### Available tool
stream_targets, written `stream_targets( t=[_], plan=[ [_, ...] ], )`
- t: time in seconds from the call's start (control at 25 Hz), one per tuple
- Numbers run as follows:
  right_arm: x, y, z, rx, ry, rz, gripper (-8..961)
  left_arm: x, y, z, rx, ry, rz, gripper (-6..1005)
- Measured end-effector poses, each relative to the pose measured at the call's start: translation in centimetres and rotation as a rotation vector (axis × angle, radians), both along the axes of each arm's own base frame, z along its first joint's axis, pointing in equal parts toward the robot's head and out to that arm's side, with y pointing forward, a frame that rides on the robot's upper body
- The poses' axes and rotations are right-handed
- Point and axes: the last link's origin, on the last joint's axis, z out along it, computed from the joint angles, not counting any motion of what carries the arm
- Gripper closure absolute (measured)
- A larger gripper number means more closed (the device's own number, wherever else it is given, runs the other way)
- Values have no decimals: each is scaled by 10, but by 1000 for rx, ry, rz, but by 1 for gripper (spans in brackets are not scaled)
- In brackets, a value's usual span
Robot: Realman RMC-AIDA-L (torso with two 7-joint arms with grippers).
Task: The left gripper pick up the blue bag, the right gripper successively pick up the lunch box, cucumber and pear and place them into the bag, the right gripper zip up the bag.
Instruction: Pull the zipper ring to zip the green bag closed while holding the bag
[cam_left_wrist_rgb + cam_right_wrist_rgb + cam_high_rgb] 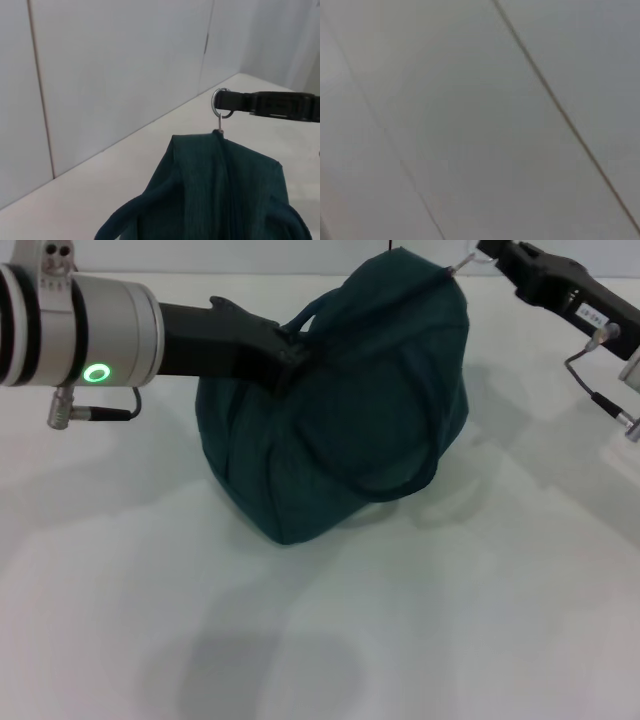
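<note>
The blue bag (pixel 340 430) stands closed on the white table and is lifted at its top. My left gripper (pixel 287 348) is shut on one padded handle (pixel 318 308) at the bag's left top. My right gripper (pixel 487 252) is at the bag's far right top corner, shut on the ring zip pull (pixel 462 264). In the left wrist view the ring zip pull (pixel 216 102) sits at the tip of the right gripper (pixel 231 101), above the bag's closed zip line (pixel 225 190). The lunch box, cucumber and pear are out of view.
The white table (pixel 400 640) spreads in front of the bag. Grey wall panels (pixel 100 75) stand behind it. The right arm's cable (pixel 590 390) hangs at the far right. The right wrist view shows only wall panels (pixel 470 125).
</note>
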Motion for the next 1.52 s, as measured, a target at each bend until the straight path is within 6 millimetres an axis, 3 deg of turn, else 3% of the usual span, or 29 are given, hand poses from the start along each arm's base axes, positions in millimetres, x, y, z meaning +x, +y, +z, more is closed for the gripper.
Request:
stream_targets(
  t=[0.84, 1.12, 1.52],
  plan=[
    [25, -3, -4, -339, 415, -341, 946, 17, -6, 5, 35, -115, -182, 952],
    [30, -6, -16, -439, 455, -438, 938, 24, -9, 8, 60, -139, -289, 952],
    [41, -7, -21, -448, 458, -510, 894, 21, -10, 10, 76, -163, -337, 953]
  ],
)
